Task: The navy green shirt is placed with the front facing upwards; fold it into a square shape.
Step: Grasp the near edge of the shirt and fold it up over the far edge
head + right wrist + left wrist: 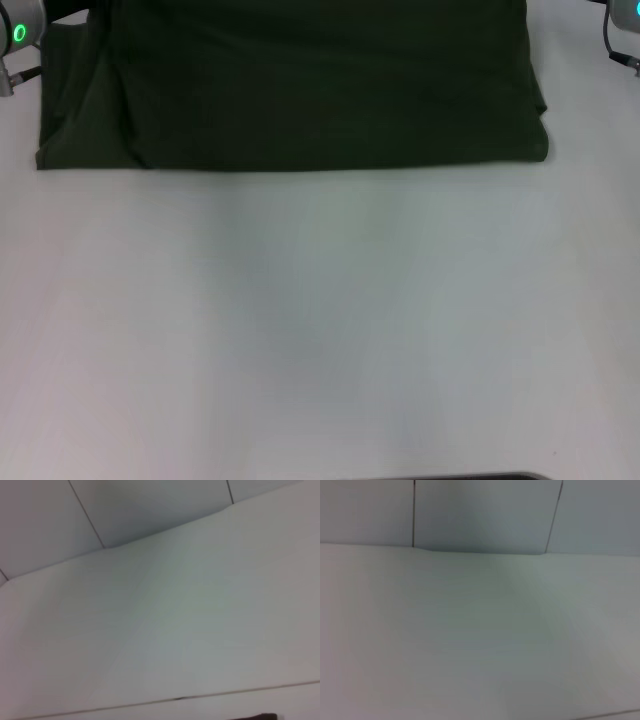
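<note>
Navy green shirt (pixel 320 85) lay at far side of white worktop (pixel 320 330), long axis running L–R, near edge straight; a flap or sleeve stuck out at its L end. Left arm (pixel 18 35) sat at shirt's L end, touching or just beside; right arm (pixel 625 25) stood apart off R end. L looked nearer. Jaws of both out of view — couldn't tell their state. Wrist views gave only bare worktop.

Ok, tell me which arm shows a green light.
The left arm, at the far-left corner beside the navy green shirt, bears a green ring; the right arm shows none.
</note>
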